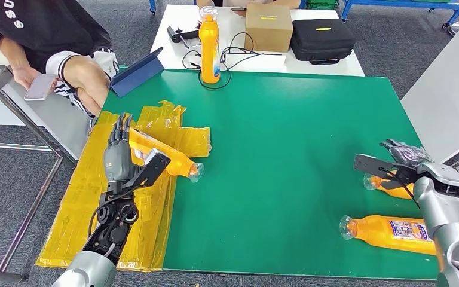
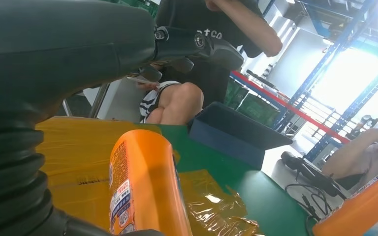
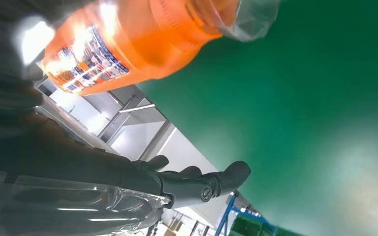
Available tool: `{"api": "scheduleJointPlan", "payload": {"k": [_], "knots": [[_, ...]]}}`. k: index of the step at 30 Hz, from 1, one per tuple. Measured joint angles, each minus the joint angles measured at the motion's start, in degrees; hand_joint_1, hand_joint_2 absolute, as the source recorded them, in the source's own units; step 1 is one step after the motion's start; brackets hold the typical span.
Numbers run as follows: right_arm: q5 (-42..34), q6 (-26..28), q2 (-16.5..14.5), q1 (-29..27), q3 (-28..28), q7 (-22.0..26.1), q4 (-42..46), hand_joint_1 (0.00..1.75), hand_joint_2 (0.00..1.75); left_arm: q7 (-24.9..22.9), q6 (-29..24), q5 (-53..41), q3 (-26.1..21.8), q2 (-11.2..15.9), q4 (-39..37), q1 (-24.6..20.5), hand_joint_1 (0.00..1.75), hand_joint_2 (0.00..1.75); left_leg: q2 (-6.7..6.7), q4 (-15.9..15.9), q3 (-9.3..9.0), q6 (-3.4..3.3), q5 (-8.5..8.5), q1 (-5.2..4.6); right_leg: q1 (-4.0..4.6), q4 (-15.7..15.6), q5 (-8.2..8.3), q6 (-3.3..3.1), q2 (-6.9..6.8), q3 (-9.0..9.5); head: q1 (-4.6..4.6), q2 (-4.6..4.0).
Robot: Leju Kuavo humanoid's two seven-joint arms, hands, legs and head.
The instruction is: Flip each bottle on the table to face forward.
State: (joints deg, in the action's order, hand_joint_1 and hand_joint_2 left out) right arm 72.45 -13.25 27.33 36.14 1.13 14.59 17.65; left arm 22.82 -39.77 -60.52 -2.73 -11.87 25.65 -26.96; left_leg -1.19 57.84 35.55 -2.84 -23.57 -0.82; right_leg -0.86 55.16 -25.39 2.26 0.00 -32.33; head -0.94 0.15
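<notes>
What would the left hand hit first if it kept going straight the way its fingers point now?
Probably the blue tablet at the mat's far corner, then the seated person's knee. The left hand grips a lying orange bottle, fingers aimed away from the robot. Depth is unclear, so it might pass above.

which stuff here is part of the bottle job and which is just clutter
Job:
- orange bottle in left hand
- left hand
- two lying orange bottles by right hand
- upright orange bottle

Clutter:
- cardboard box
- black case
- blue tablet
- cables
</notes>
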Motion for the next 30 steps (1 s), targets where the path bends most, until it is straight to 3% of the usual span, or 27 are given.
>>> {"api": "scheduleJointPlan", "payload": {"k": [16,17,18,21,22,30], "knots": [[1.2,-2.2,-2.4,-2.5,-0.3,-5.9,-1.3,0.00,1.75,-0.8,0.5,0.1,0.0,0.0,-0.1,-0.8,0.00,1.75,0.01,0.0,0.02,0.00,0.00,0.01,0.02,0.0,0.00,0.00,0.00,-0.02,-0.01,0.00],[1.5,-2.3,-2.6,-2.5,-0.3,-6.4,-1.4,0.06,1.75,-0.8,0.6,0.1,0.0,0.0,-0.1,-0.8,0.00,1.75,0.00,0.0,0.02,0.00,0.00,0.01,0.02,0.0,0.00,0.00,0.00,-0.02,-0.01,0.00],[1.7,-2.4,-2.9,-2.5,-0.4,-6.9,-1.5,0.30,1.75,-0.7,0.7,0.1,0.0,0.0,-0.1,-0.9,0.00,1.75,0.00,0.0,0.02,0.00,0.00,0.01,0.02,0.0,0.00,0.00,0.00,-0.02,-0.01,0.01],[2.2,-2.9,-3.4,-2.5,-0.4,-7.8,-1.8,1.48,1.75,-0.6,0.8,0.2,0.0,0.0,-0.4,-1.0,0.00,1.75,0.00,0.0,0.01,0.00,0.00,0.01,0.01,0.0,0.00,0.00,0.00,-0.02,0.00,0.01],[2.3,-2.9,-3.6,-2.5,-0.4,-8.1,-1.8,1.67,1.75,-0.6,0.8,0.2,-0.1,0.0,-0.5,-1.0,0.00,1.75,0.00,0.0,0.02,0.00,0.00,0.01,0.01,0.0,0.00,0.00,0.00,-0.02,0.00,0.00],[2.5,-3.0,-4.6,-2.8,-0.4,-9.5,-2.2,1.75,1.75,-0.2,0.8,0.5,-0.2,0.0,-0.6,-1.1,0.00,1.75,0.00,0.0,0.02,0.00,0.00,0.01,0.01,0.0,0.00,0.00,0.00,-0.03,-0.01,0.01]]}}
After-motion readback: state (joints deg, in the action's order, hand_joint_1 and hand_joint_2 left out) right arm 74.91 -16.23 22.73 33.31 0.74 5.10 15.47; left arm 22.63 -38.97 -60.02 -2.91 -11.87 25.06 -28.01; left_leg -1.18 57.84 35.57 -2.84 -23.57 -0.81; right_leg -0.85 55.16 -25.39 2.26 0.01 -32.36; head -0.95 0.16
